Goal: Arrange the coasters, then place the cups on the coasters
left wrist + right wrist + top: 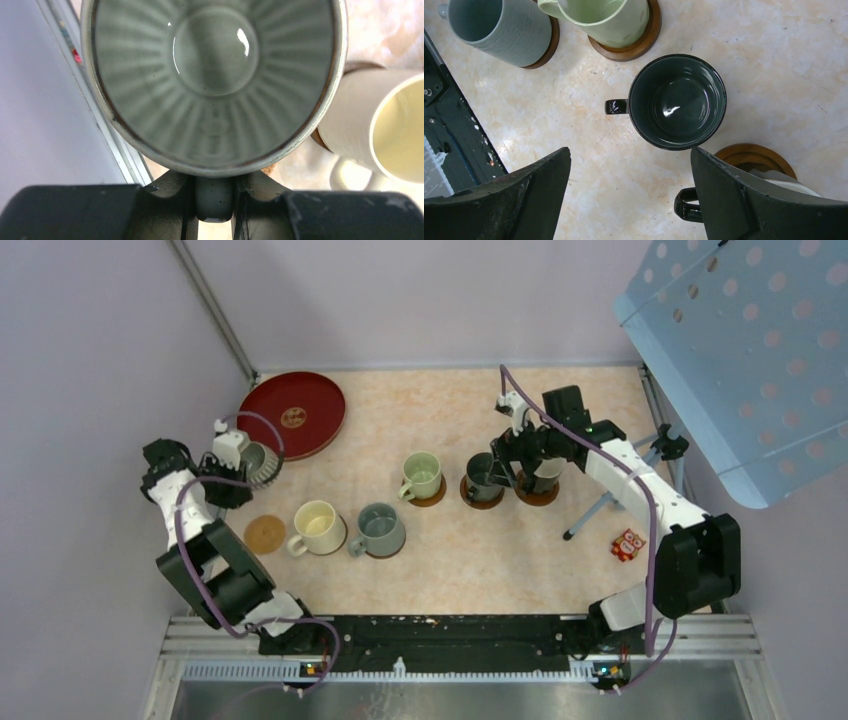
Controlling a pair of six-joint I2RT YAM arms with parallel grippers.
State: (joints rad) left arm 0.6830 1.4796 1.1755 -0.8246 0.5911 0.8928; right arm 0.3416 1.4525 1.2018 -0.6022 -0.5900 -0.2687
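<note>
Over marbled tabletop (420, 410), the left gripper (214, 197) is pinching the ribbed cup (215, 75) by its handle (glazed, likely slippery, breakable) while the right gripper (631, 195) is hanging wide apart.

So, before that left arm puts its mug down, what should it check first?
1. Left pincer clamped on the ribbed grey cup: ok.
2. Tan coaster bare, ready for a cup: ok.
3. Cup lined up over that coaster: not ok, it hangs farther back, near the red tray.
4. Room beside the cream cup, which stands close to that coaster: cannot tell.
5. Right pincer open, holding nothing, over the dark green cup on the other side: ok.
</note>
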